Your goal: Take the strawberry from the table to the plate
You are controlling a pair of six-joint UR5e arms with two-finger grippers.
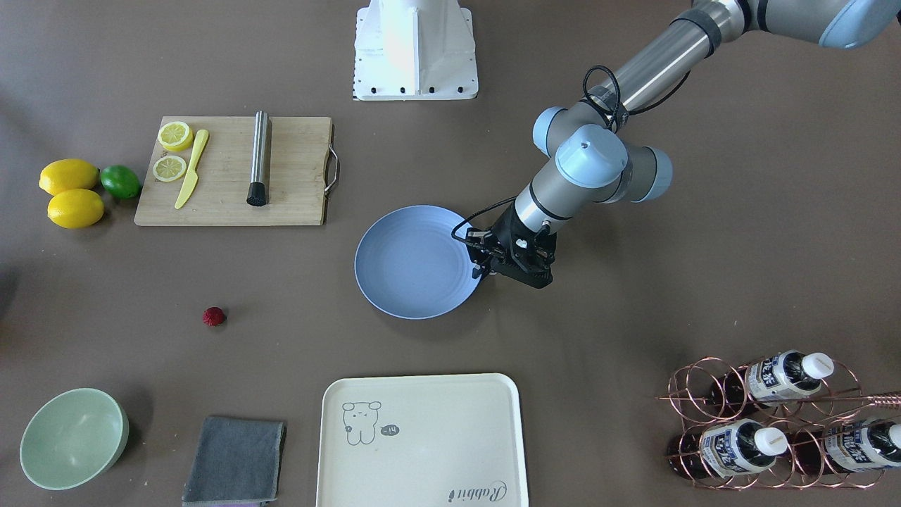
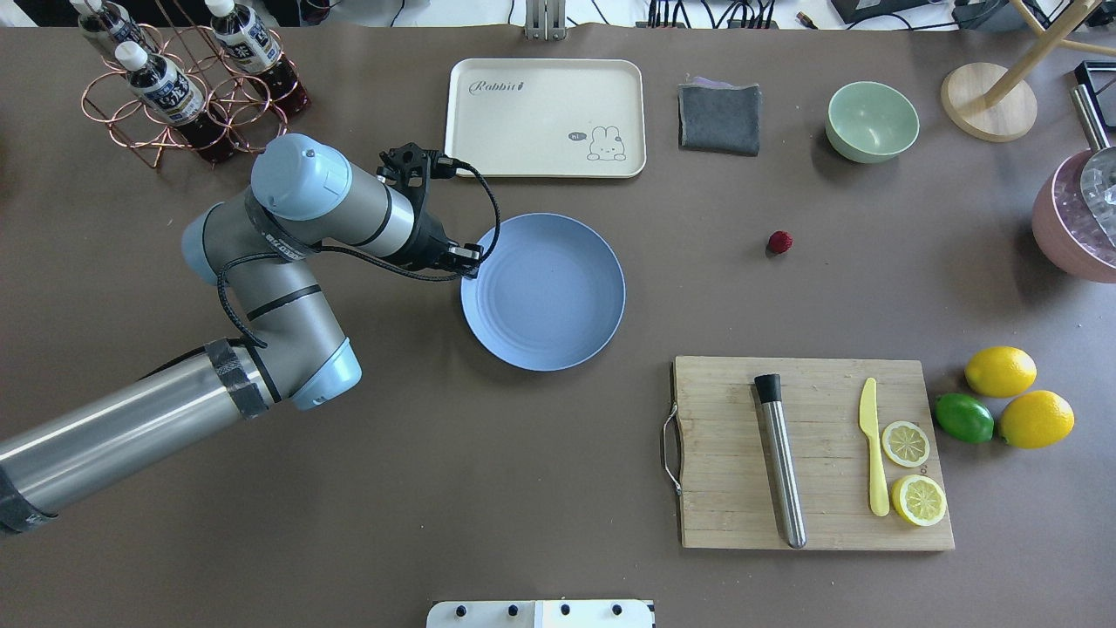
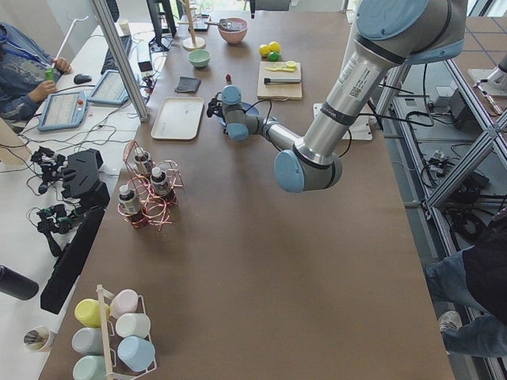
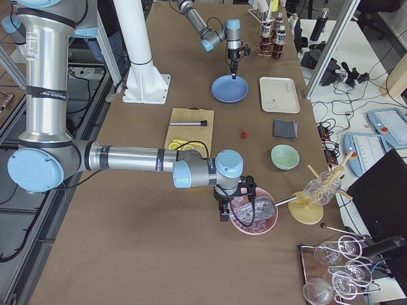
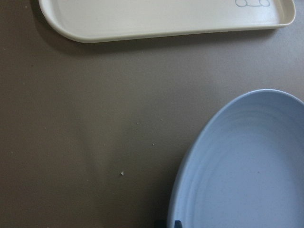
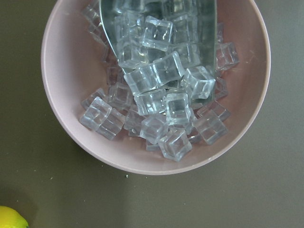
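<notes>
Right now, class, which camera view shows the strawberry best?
The exterior front-facing view: the strawberry lies clear and unobstructed on the table. Overhead shows it similarly; both side views show a tiny red dot; neither wrist view shows it.

The cream tray (image 2: 540,122) carries the word "Rabbit" in script lettering near one corner.

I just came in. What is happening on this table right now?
The robot should move the strawberry from the table to the blue plate. The berry lies alone on the table, well apart from the plate, and nothing touches it. The left gripper hangs low at the rim of the empty plate, on the side away from the berry; it is nearly closed. The right gripper is above a pink bowl of ice cubes at the table's end.
</notes>
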